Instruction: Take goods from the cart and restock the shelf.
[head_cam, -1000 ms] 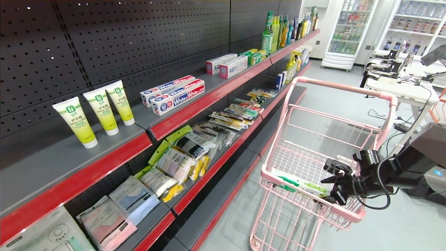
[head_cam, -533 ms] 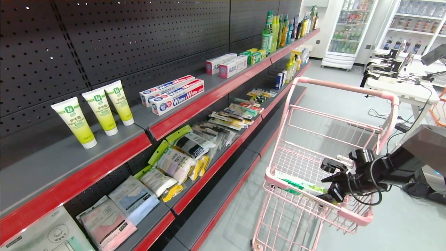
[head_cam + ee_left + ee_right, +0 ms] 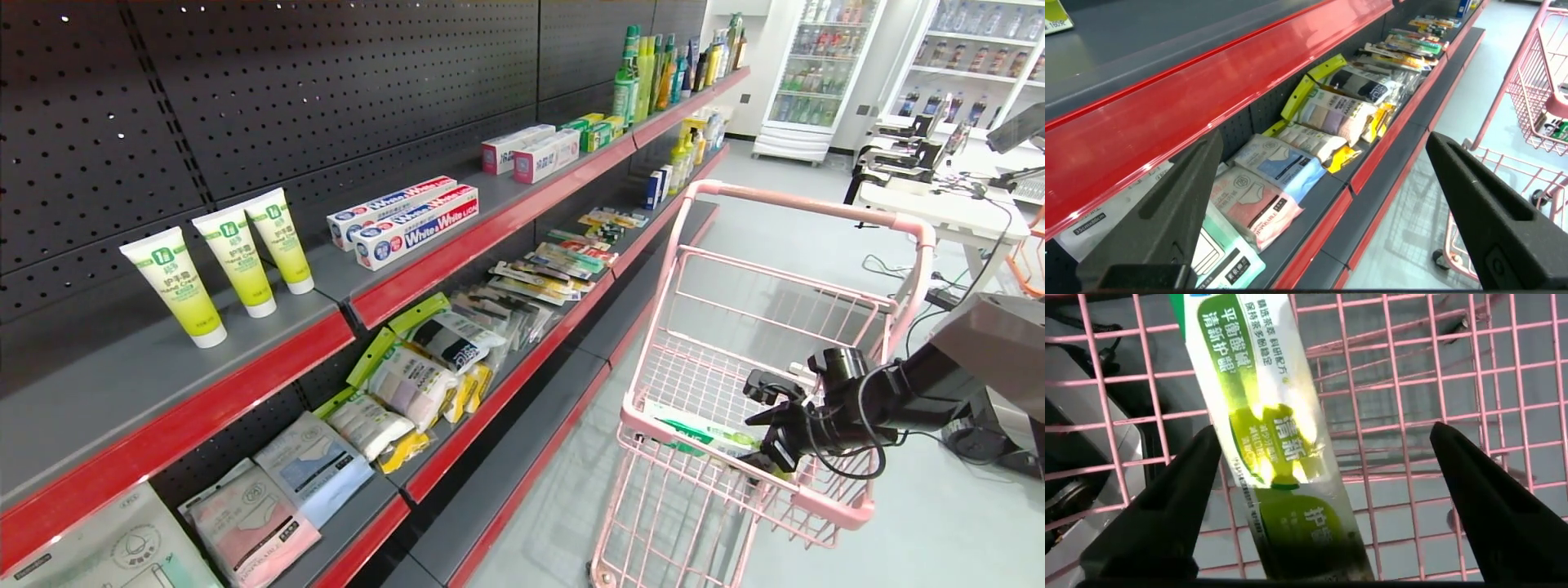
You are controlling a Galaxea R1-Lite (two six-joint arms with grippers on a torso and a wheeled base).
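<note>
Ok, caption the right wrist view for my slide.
Open right hand above a glossy green-and-white package lying in the pink wire cart.

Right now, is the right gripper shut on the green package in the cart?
No, the right gripper is wide open, and the green package lies loose beneath it.

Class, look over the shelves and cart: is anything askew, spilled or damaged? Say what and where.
Nothing is spilled or visibly damaged. The packets on the middle shelf lie in a loose, overlapping heap, with green strips askew among them. The tubes and boxes above are tidy.
</note>
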